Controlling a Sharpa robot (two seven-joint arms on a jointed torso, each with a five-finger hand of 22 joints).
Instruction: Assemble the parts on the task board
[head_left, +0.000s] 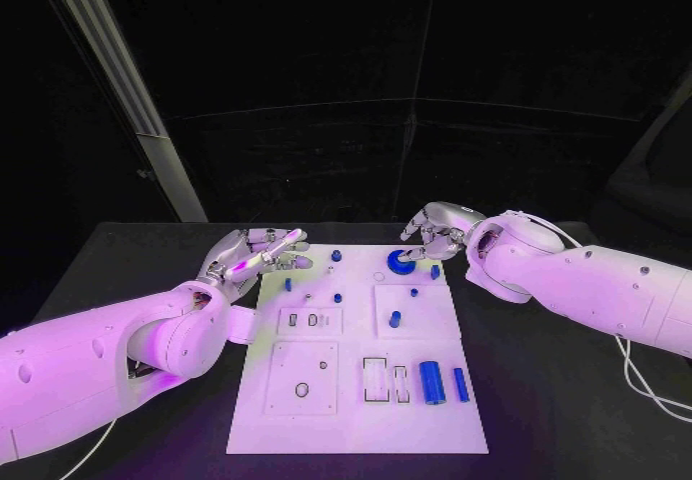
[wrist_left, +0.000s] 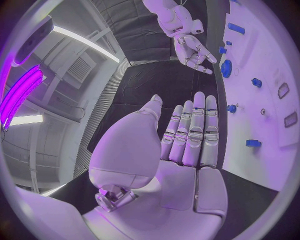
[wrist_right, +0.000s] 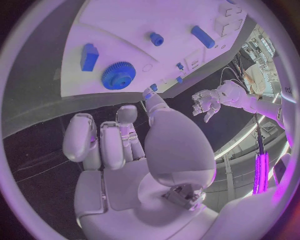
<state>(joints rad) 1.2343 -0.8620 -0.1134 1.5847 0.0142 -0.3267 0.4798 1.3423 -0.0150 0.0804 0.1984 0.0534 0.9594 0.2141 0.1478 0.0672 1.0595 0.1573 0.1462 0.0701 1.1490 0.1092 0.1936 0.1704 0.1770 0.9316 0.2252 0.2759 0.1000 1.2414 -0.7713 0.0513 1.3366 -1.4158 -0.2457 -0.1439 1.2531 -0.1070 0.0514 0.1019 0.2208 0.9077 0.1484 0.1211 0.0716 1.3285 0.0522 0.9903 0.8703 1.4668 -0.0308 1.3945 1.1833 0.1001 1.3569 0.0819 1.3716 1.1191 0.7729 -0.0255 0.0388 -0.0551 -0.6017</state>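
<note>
Clearly little of the assembly is done, as far as I can judge: most blue parts lie loose on the task board (head_left: 346, 420) and several cut-outs are unfilled. The left hand (head_left: 260, 255) hovers over the black table (head_left: 144, 260) just off the board's far corner on its own side, fingers straight and side by side in its wrist view, thumb apart, holding nothing. The right hand (head_left: 433, 228) hangs just beyond the board's far edge, fingers loosely curled, nothing between them.

The blue gear (head_left: 400, 262) lies just below and in front of the right hand, nearest to it of all the parts, with a small blue block (head_left: 434, 271) just beside it on the right arm's side. Whether the gear is already seated on a post or merely resting I cannot tell. Small blue pegs (head_left: 336, 256) stand near the left hand's fingertips, between the two hands.

Farther from both hands, toward the robot, the large cylinder (head_left: 431, 378) and the slim bar (head_left: 462, 384) lie beside the rectangular slots (head_left: 375, 380), which look vacant. The oval recess (head_left: 303, 388) in the square inset also appears unoccupied. A short blue pin (head_left: 395, 319) lies on the upper square panel.

Judging by this, nearly every placement remains.
</note>
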